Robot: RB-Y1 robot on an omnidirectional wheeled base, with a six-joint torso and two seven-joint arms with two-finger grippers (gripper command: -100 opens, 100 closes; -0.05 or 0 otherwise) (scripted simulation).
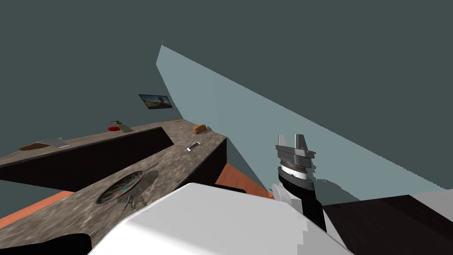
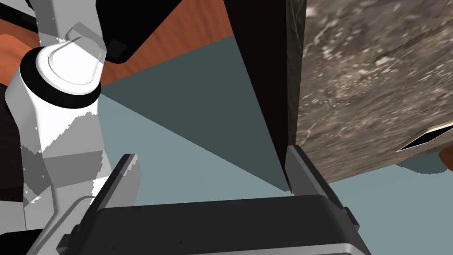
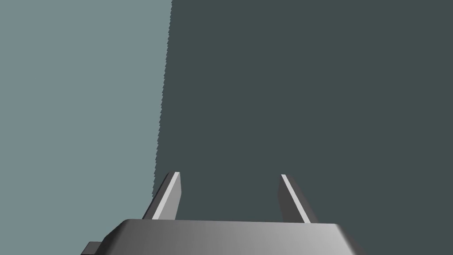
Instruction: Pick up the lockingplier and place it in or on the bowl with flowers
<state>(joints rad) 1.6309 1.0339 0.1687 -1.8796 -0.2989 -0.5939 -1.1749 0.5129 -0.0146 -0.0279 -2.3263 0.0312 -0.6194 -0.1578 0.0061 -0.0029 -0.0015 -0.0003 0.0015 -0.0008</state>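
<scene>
Two pincers, both w/ fingers apart and nothing between them. R pincer [image 1: 290,138] is raised, tips up; its fingers [image 3: 170,197] stand spread in the R wrist view. The lockingplier [image 1: 131,202], a small greenish-grey tool, lies on the mottled stone counter [image 1: 177,155], well apart from the R pincer, off to its left, just beside the bowl [image 1: 120,187], a dark shallow dish w/ a red-and-green pattern. L pincer [image 2: 212,152] sits near the counter's end: the dark side panel [image 2: 270,88] runs up just past one finger, stone top beyond it. Farther along the top, also left of the R pincer, lie a flat black-and-white item [image 1: 193,146] and a brown loaf [image 1: 200,129].
</scene>
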